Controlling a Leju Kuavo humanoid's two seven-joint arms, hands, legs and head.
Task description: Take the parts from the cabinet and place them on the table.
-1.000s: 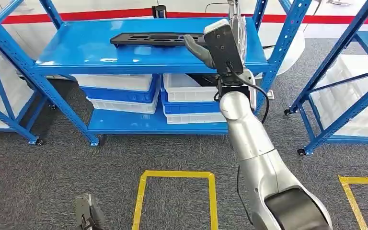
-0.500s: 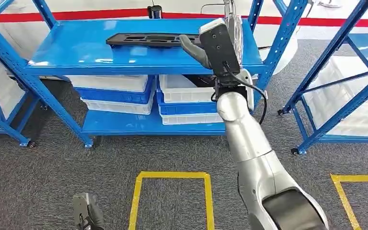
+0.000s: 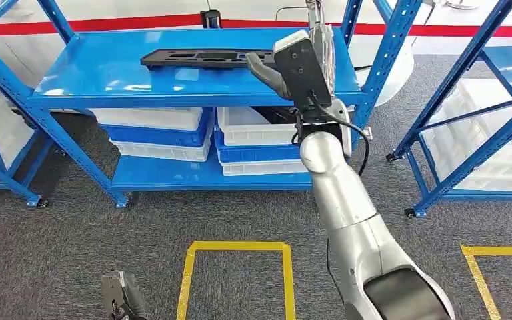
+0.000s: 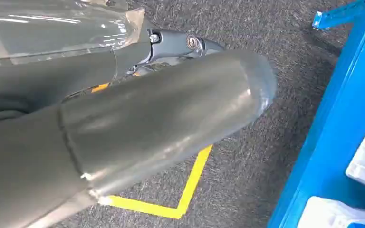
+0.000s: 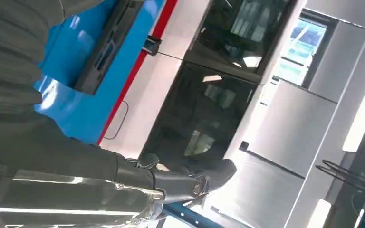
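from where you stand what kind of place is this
Probably a warehouse or factory storeroom. Blue steel shelving racks on castors stand on grey carpet, white and blue plastic bins are stacked on the lower shelf, and yellow tape boxes mark the floor. A long black part lies on the top shelf.

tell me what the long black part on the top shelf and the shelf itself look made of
The black part looks like matte moulded plastic: dull surface, recessed cutouts. The shelf looks like blue painted sheet metal: glossy, mirroring the lights. Neither is certain from looks alone.

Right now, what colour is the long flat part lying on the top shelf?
Black. The long flat part shows best in the head view, on the blue shelf.
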